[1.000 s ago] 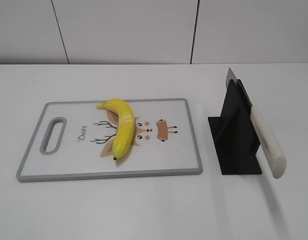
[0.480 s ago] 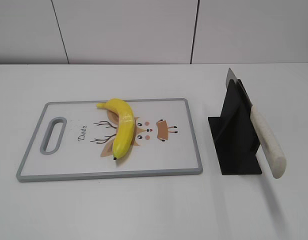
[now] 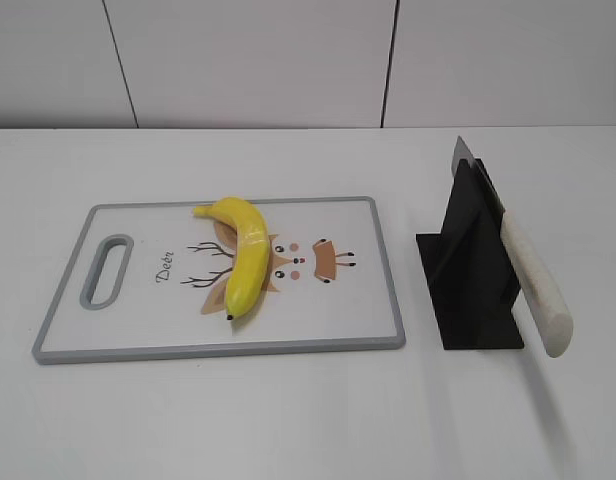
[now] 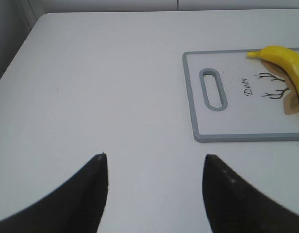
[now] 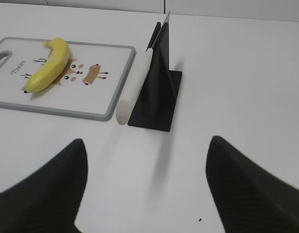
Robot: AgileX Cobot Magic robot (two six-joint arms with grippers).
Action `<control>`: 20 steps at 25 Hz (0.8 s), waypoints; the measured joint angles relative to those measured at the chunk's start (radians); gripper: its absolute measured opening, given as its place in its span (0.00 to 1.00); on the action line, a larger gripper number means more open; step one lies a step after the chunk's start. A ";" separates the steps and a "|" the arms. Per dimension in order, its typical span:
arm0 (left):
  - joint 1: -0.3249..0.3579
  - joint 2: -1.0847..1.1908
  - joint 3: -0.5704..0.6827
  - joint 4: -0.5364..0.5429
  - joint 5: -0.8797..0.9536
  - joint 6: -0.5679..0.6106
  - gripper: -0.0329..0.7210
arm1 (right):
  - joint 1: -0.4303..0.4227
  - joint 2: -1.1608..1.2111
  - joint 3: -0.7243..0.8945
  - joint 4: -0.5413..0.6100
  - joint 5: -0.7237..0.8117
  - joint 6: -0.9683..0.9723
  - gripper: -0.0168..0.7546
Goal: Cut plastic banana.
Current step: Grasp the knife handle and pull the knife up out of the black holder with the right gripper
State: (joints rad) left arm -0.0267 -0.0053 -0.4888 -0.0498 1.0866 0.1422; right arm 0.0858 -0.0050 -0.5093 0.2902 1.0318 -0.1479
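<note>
The plastic banana point(image 3: 243, 255) is glossy yellow and curved and lies on a white cutting board point(image 3: 358, 310) with a grey rim and a deer drawing. It also shows in the left wrist view point(image 4: 285, 63) and the right wrist view point(image 5: 48, 67). A knife with a white handle point(image 3: 533, 280) rests blade-up in a black stand point(image 3: 468, 270), right of the board. My left gripper point(image 4: 154, 160) is open and empty over bare table left of the board. My right gripper point(image 5: 147, 145) is open and empty, in front of the stand point(image 5: 157, 97). Neither gripper shows in the exterior view.
The board has a slot handle point(image 3: 106, 270) at its left end. The table is white, with a panelled wall point(image 3: 288, 60) behind it. The table's left edge point(image 4: 18, 53) shows in the left wrist view.
</note>
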 joint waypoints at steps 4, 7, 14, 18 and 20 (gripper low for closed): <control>0.000 0.000 0.000 0.000 0.000 0.000 0.81 | 0.000 0.042 -0.013 0.000 -0.003 0.020 0.77; 0.000 0.000 0.000 0.000 -0.001 0.000 0.81 | 0.000 0.162 -0.056 0.000 -0.003 0.029 0.77; 0.000 0.000 0.000 0.000 0.000 0.000 0.81 | 0.000 0.499 -0.192 0.001 0.001 0.103 0.77; 0.000 0.000 0.000 0.000 0.000 0.000 0.81 | 0.036 0.669 -0.259 -0.002 0.019 0.148 0.77; 0.000 0.000 0.000 0.000 0.000 0.000 0.81 | 0.105 0.735 -0.289 -0.016 0.021 0.174 0.77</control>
State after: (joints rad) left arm -0.0267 -0.0053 -0.4888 -0.0498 1.0864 0.1422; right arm 0.1904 0.7296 -0.7981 0.2737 1.0529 0.0262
